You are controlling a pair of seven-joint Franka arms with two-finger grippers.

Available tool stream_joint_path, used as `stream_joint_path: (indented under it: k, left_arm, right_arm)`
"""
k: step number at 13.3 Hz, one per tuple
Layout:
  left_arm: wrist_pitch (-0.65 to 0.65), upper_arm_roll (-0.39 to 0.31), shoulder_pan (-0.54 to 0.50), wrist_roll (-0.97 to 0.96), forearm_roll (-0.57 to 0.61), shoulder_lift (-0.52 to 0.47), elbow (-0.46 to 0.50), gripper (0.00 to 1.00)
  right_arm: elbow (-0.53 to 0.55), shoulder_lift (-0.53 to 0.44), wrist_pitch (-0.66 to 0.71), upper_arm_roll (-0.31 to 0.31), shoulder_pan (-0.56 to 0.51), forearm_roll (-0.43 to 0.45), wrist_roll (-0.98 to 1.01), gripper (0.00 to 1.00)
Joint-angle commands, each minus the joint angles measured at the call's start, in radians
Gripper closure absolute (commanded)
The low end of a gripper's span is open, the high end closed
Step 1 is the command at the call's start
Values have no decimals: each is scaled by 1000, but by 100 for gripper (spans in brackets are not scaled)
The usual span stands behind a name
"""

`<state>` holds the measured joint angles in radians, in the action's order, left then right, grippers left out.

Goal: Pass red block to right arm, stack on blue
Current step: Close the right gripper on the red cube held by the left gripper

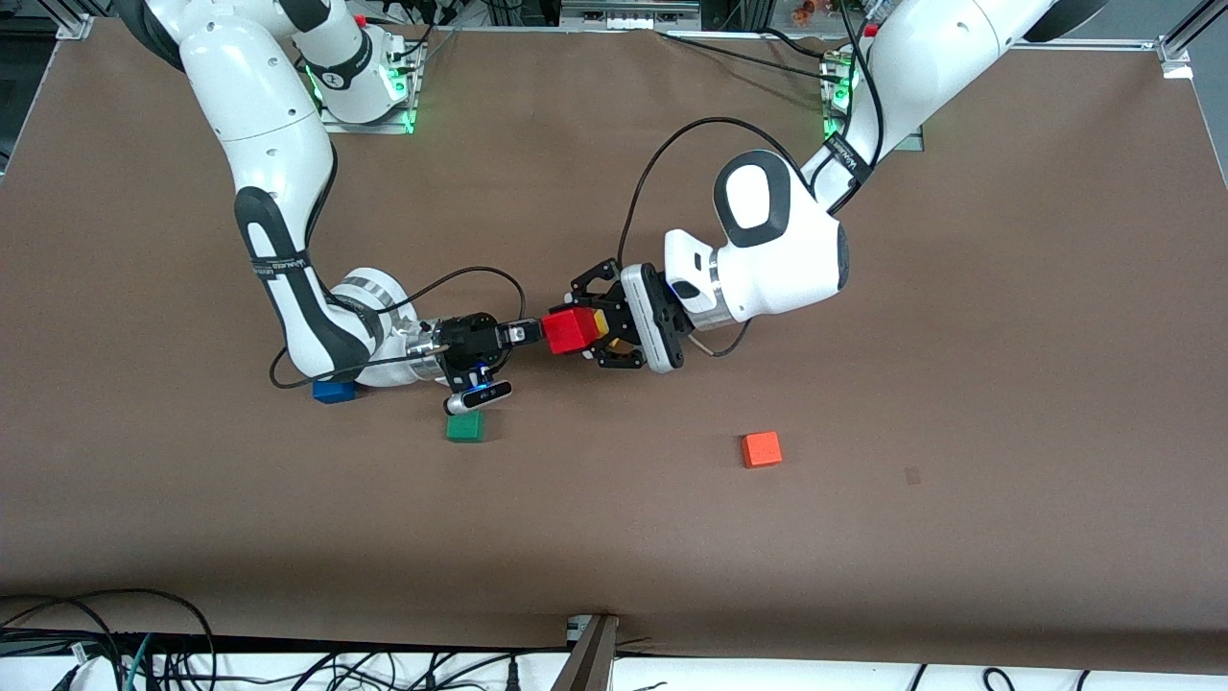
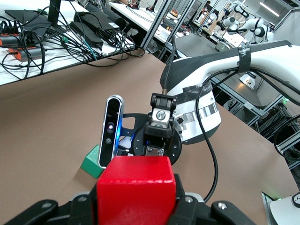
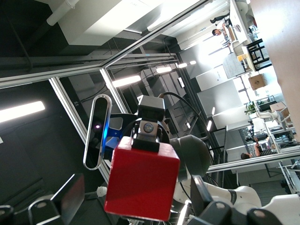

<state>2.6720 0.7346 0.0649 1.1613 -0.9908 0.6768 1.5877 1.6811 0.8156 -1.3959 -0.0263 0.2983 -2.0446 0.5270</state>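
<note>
Handover geometry is what counts: the red block (image 1: 573, 331) hangs above the table's middle, pinched in the left gripper (image 1: 600, 336), its free face pointing straight at the right gripper (image 1: 523, 333). That gripper's 2 fingers stand spread, tips level with the cube and just short of it, lined up along 1 horizontal axis. The likely next move is a short advance to straddle the cube. The blue cube (image 1: 333, 391) rests beside the right arm's wrist.
</note>
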Motion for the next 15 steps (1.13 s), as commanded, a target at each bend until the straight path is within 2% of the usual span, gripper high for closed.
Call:
stream_joint_path:
  k: [1, 5, 7, 8, 10, 11, 13, 14, 15]
  left_arm:
    - [9, 3, 9, 34, -32, 12, -32, 100]
    - [9, 3, 10, 32, -29, 12, -43, 100]
    - [9, 3, 10, 32, -32, 12, -43, 100]
    - [9, 3, 10, 32, -34, 12, -43, 100]
    - [9, 3, 10, 31, -35, 12, -43, 100]
    - [9, 3, 10, 32, -37, 10, -43, 100]
    - [9, 5, 10, 32, -39, 10, -43, 100]
    - [9, 5, 10, 32, -39, 10, -43, 95]
    - [9, 3, 9, 37, -39, 10, -40, 1]
  right_arm:
    - [20, -7, -20, -4, 19, -57, 11, 1]
    - [15, -7, -66, -4, 30, -80, 11, 1]
    - [17, -9, -66, -4, 30, -80, 10, 8]
    - [17, -10, -66, -4, 30, -82, 10, 17]
    - [15, -12, -66, -4, 27, -83, 8, 48]
    - [14, -15, -64, -4, 27, -82, 8, 57]
    - [9, -19, -54, -3, 22, -80, -10, 61]
    - [11, -21, -52, -3, 22, -78, -19, 66]
    - [11, -21, -51, -3, 22, -78, -19, 70]
